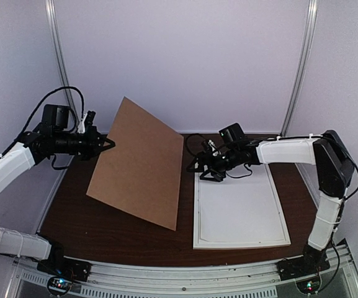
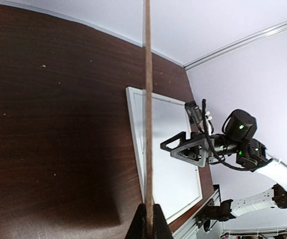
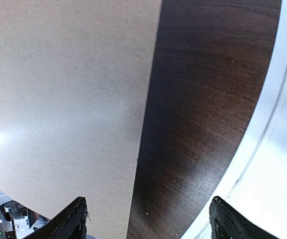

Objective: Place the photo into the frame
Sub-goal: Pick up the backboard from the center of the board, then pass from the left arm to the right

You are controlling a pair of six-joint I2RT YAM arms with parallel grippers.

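The brown backing board (image 1: 140, 162) hangs tilted over the left half of the table. My left gripper (image 1: 108, 144) is shut on its left edge. In the left wrist view the board (image 2: 147, 99) shows edge-on as a thin strip running up from the shut left gripper (image 2: 148, 223). The white frame (image 1: 241, 211) lies flat at the right, its inside plain white. My right gripper (image 1: 202, 171) hovers open over the frame's far left corner, pointing at the board's right edge, with nothing between its fingers (image 3: 76, 216). The photo shows in no view.
Dark wooden table (image 1: 79, 211) lies under and around the board. The right wrist view shows the board's face (image 3: 63, 99), a strip of table (image 3: 203, 99) and the frame's white edge (image 3: 277, 124). White walls and metal posts enclose the back and sides.
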